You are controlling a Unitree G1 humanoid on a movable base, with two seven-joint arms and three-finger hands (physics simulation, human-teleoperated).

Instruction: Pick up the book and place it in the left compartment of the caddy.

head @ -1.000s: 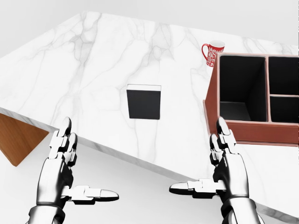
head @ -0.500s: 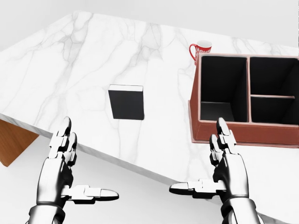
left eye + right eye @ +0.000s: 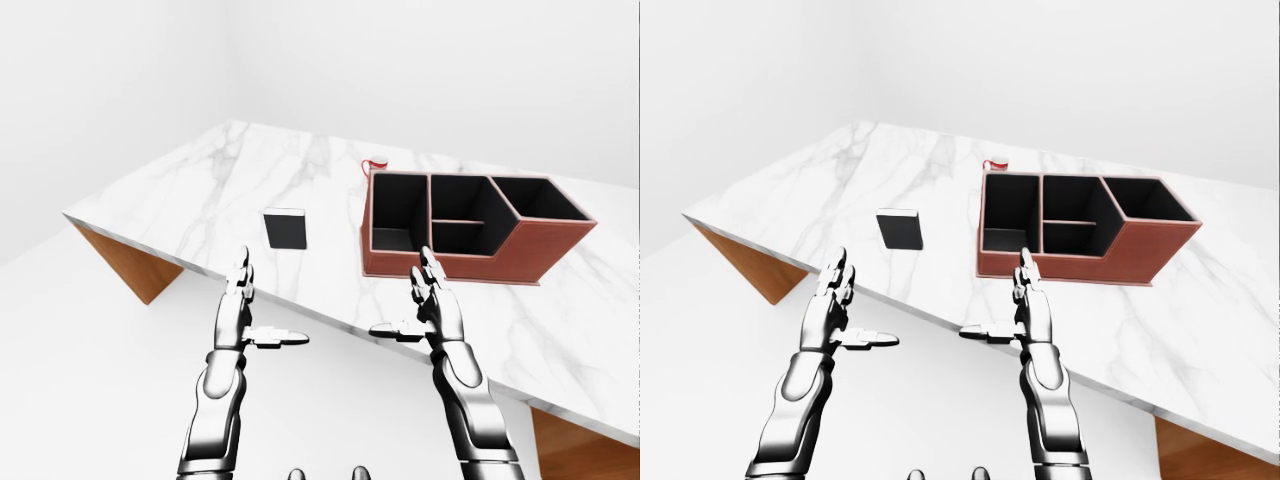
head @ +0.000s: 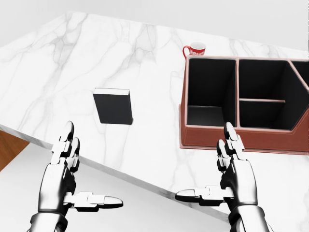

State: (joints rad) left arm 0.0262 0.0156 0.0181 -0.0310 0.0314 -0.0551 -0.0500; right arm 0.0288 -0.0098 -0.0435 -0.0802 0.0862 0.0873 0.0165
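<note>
Left hand hovers released, fingers straight and thumb out, near the tabletop's white marble edge. Right of it in the head view, the black book stands upright and plain, no title readable. Right hand is spread too, just below the brown caddy, whose left compartment sits dark. A red patterned mug stands behind, lettering illegible. Pale walls and floor surround.
</note>
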